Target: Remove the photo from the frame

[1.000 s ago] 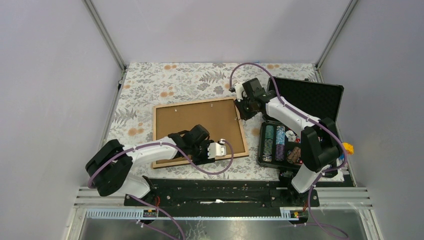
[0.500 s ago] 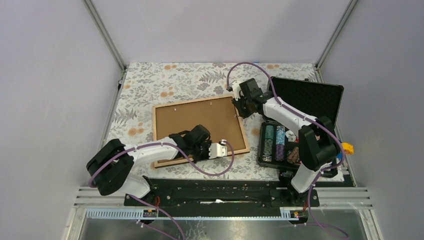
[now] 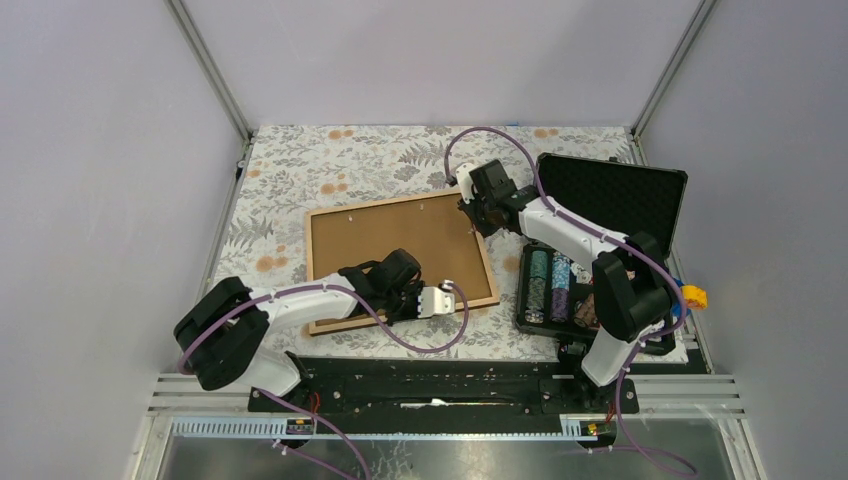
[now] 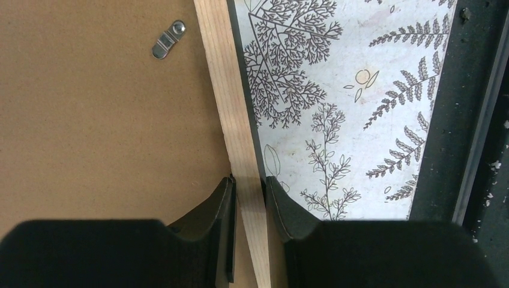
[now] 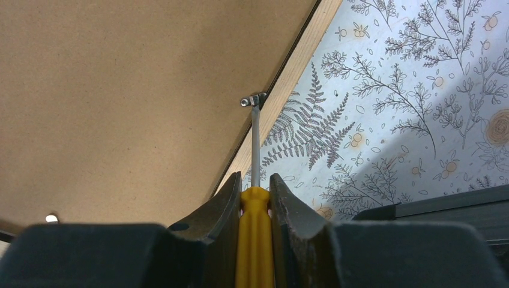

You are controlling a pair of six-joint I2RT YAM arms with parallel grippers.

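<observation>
I see the left gripper [image 4: 249, 186] pinching the wood edge of the frame [image 3: 400, 250], which lies brown back up on the table [image 3: 330, 165]. The right gripper [image 5: 255, 180] is clamped on a yellow screwdriver [image 5: 254, 240]. Its tip sits on a metal clip [image 5: 252, 101] straight ahead, at the frame's rim. The photo is hidden.

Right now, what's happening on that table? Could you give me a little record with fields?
frame: face down, brown backing up
left end effector: closed on the frame's light wood near edge
right end effector: gripping a yellow-handled screwdriver
screwdriver tip: at a metal clip by the frame's edge
photo: not visible
case: open, right of the frame, poker chips inside
</observation>
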